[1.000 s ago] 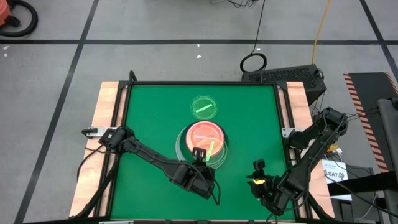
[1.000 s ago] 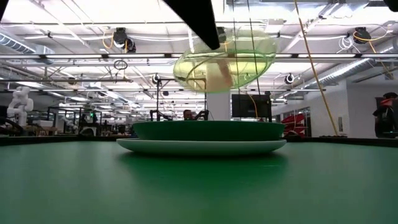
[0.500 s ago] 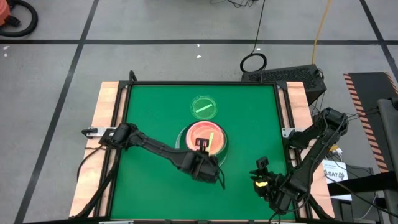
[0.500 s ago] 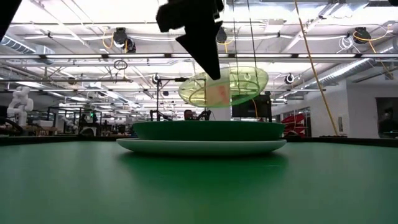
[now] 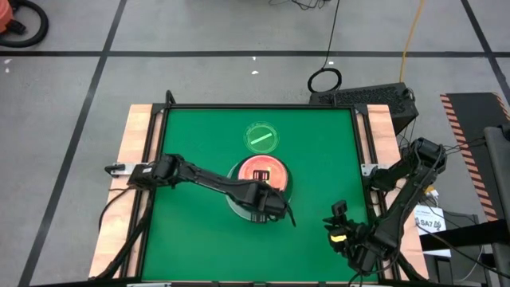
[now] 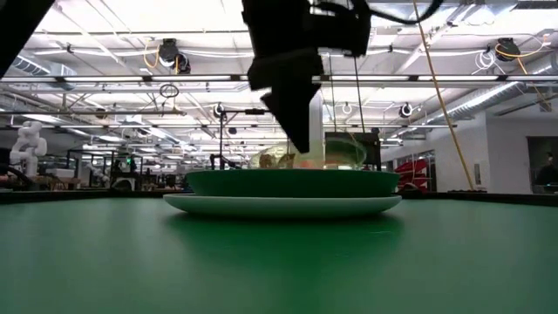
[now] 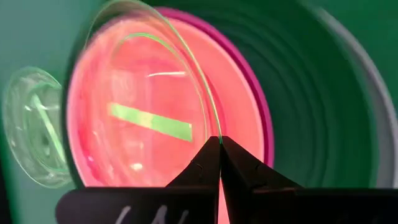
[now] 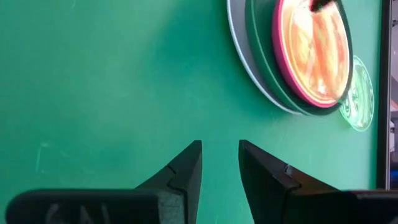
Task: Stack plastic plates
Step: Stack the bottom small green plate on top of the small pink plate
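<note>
A stack stands at the table's middle: a large pale mint-white plate [image 6: 283,206] at the bottom, a dark green plate [image 6: 292,182] on it, and a bright pink plate [image 7: 258,106] with an orange plate [image 5: 256,169] inside. My left gripper [image 7: 219,138] is over the stack's near side, shut on a translucent green plate [image 7: 155,118] with a green stripe, low in the stack. A second translucent green plate [image 5: 261,137] lies flat on the table beyond the stack. My right gripper [image 8: 221,149] waits open near the table's near right corner [image 5: 339,217]. My left gripper pinches the translucent plate's near rim [image 7: 214,124] between its two fingertips, coming from the left and slanting down. The plate tilts only a little, and its far part [image 6: 340,155] sinks behind the dark green plate's rim; whether it rests on the orange plate I cannot tell.
Green mat [image 5: 191,135] covers the table, with wooden strips [image 5: 131,151] along the left and right sides. Bare mat lies left and near of the stack. A keyboard [image 5: 366,97] and cables sit beyond the far right corner.
My left gripper has moved toward the far edge and down, staying shut on the translucent plate. The plate was held high and tilted above the stack; it now sits low inside the stack, nearly level.
</note>
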